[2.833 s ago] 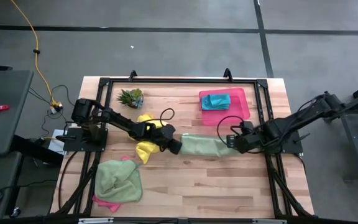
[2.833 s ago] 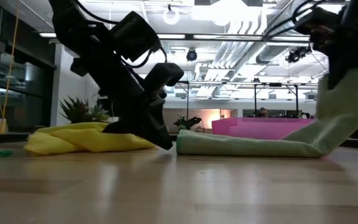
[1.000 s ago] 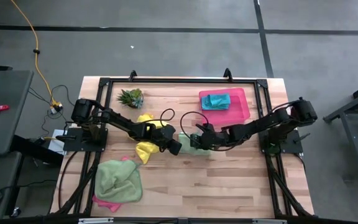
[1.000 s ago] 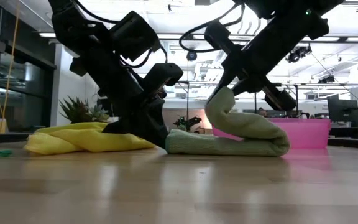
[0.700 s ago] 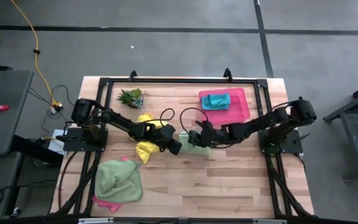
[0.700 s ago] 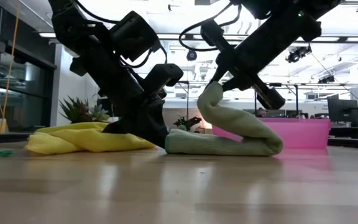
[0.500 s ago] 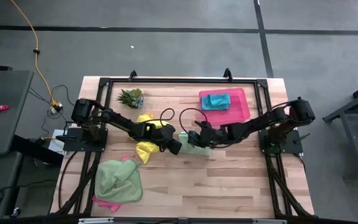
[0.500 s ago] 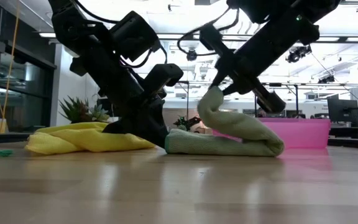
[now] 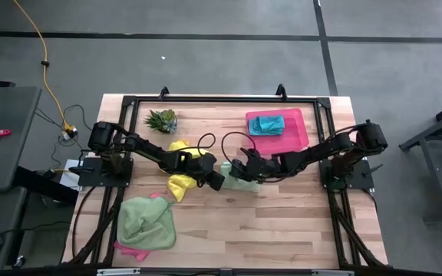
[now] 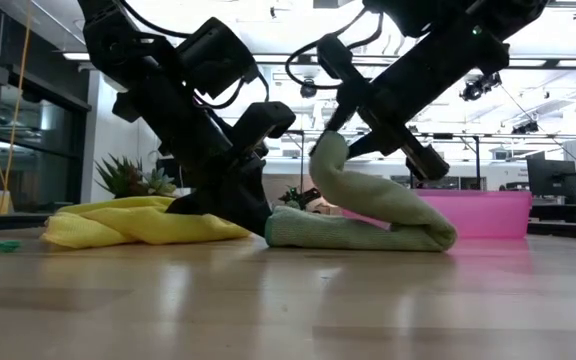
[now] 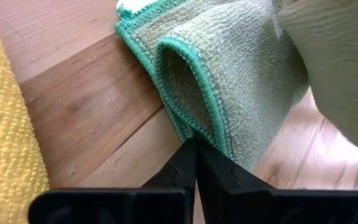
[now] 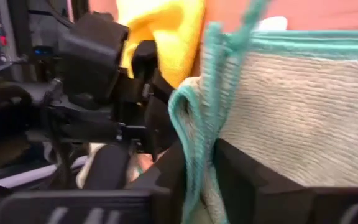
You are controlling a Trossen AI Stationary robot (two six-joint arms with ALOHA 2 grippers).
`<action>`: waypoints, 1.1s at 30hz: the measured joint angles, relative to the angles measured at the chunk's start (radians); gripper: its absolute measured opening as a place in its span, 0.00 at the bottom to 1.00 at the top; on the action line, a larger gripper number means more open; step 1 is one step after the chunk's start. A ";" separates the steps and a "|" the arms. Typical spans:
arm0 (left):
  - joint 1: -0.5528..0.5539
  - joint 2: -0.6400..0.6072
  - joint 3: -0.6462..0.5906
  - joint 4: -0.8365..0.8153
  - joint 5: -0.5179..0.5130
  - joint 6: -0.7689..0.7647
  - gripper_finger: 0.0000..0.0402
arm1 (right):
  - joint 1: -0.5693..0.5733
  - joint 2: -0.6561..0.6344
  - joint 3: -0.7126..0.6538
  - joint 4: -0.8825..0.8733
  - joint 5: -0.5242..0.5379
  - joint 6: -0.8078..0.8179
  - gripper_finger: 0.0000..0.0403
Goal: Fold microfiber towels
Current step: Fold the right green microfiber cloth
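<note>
At mid-table the left gripper (image 9: 219, 182), fingers pressed together, pins the near edge of the light green towel (image 10: 368, 222) to the wood, while the right gripper (image 10: 330, 118) pinches its other end, raised and doubled back above it.

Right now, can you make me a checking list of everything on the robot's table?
Surface: light wooden table with black frame.
Job's things: light green fuzzy towel mid-fold at centre; crumpled yellow towel beside it; another light green towel over a pink one; folded teal towel in the pink tray.
Clutter: small spiky green plant.
Grippers: left gripper shut, pinning the towel's edge; right gripper holds the lifted end, carried over the fold.
Cables: yellow cable on the floor.
Surroundings: grey floor, side desk.
</note>
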 joint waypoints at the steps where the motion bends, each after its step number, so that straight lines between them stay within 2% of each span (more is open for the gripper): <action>1: 0.000 0.000 0.000 -0.001 0.000 0.000 0.00 | -0.003 0.000 0.000 0.001 0.002 0.000 0.23; 6: 0.000 0.000 0.000 -0.001 0.000 0.000 0.00 | -0.020 -0.014 0.000 -0.001 0.003 -0.027 0.39; 11: 0.008 0.000 0.000 -0.002 0.001 0.000 0.00 | -0.040 -0.069 0.000 -0.020 0.002 -0.095 0.46; 17: 0.047 -0.026 0.000 -0.019 0.030 0.050 0.00 | -0.069 -0.208 0.000 -0.182 0.023 -0.247 0.47; 24: 0.109 -0.110 0.000 -0.131 0.048 0.131 0.00 | -0.064 -0.359 0.000 -0.437 0.016 -0.394 0.47; 29: 0.142 -0.196 0.000 -0.207 0.036 0.187 0.00 | -0.020 -0.368 -0.001 -0.542 -0.003 -0.427 0.46; 33: 0.153 -0.265 0.000 -0.151 0.031 0.263 0.00 | 0.012 -0.312 -0.003 -0.524 0.030 -0.466 0.41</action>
